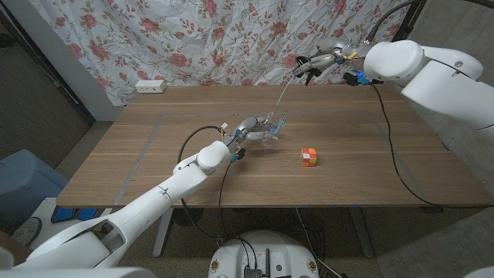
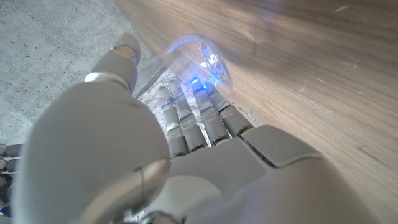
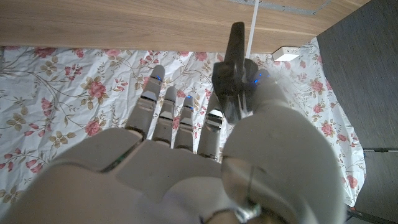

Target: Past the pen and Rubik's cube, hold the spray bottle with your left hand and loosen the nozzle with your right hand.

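While the left hand (image 1: 258, 130) is gripping the clear spray bottle (image 1: 272, 128) low over the surface (image 1: 347, 166), the right hand (image 1: 320, 62) is holding the detached nozzle (image 3: 235, 62) aloft. Judging by this, its fingers should be keeping that pinch steady, clear of the Rubik's cube (image 1: 309, 157)

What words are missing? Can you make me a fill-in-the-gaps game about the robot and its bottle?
1. The right hand holds the dark nozzle high up, and a thin white ____ hangs from it.
2. The left hand grips the clear spray bottle just over the wooden ____.
3. In the head view, the Rubik's cube sits to the ____ of the spray bottle.
Missing words: tube; table; right.
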{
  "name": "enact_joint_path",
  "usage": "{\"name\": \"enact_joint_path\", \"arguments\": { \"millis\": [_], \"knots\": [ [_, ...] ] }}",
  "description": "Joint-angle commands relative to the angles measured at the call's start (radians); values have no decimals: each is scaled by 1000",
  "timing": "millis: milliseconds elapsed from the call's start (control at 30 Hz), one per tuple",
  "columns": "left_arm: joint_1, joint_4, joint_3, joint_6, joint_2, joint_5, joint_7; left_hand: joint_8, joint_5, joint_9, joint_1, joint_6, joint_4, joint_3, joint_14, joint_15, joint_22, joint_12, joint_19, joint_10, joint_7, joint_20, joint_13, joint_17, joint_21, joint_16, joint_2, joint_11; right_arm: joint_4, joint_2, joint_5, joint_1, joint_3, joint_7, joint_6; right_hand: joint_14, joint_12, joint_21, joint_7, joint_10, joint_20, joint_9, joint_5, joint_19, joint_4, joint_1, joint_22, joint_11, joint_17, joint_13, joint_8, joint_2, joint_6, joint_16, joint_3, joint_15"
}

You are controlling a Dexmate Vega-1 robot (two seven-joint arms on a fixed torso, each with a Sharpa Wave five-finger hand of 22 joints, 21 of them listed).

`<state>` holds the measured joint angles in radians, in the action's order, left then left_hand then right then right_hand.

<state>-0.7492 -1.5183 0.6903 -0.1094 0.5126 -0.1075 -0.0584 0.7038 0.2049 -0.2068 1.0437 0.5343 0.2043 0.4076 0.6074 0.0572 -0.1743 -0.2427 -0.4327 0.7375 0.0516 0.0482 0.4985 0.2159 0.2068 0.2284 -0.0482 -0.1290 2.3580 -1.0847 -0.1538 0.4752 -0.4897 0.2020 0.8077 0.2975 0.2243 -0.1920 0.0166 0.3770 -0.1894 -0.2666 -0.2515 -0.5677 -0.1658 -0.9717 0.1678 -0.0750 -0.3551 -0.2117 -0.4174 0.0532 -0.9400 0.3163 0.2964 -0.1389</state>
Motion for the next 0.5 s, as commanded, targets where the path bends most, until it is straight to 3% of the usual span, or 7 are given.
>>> {"name": "enact_joint_path", "arguments": {
  "millis": [33,500],
  "knots": [
    [-18,-42,-16,22,26,11,-17,8,0,-4,-172,32,-31,39,2,102,-6,-3,-6,8,-19,0,3,6,2,0,184,-9,-37,-12,-12,-6,3,-11,-3,4,0,1,56,13,2,-3,-7,0,2,-29,2,2,-2,-2,-4,15,-58,4,3,3],
    [-42,-79,-33,49,49,15,-38,7,0,-3,-175,32,-30,37,4,105,-6,-2,1,7,-15,-3,3,5,-1,-1,179,-16,-78,-12,-6,-12,-15,-16,15,4,-2,2,58,13,9,-1,-8,4,3,-30,2,6,-3,-3,-3,16,-58,4,2,5]
  ]
}}
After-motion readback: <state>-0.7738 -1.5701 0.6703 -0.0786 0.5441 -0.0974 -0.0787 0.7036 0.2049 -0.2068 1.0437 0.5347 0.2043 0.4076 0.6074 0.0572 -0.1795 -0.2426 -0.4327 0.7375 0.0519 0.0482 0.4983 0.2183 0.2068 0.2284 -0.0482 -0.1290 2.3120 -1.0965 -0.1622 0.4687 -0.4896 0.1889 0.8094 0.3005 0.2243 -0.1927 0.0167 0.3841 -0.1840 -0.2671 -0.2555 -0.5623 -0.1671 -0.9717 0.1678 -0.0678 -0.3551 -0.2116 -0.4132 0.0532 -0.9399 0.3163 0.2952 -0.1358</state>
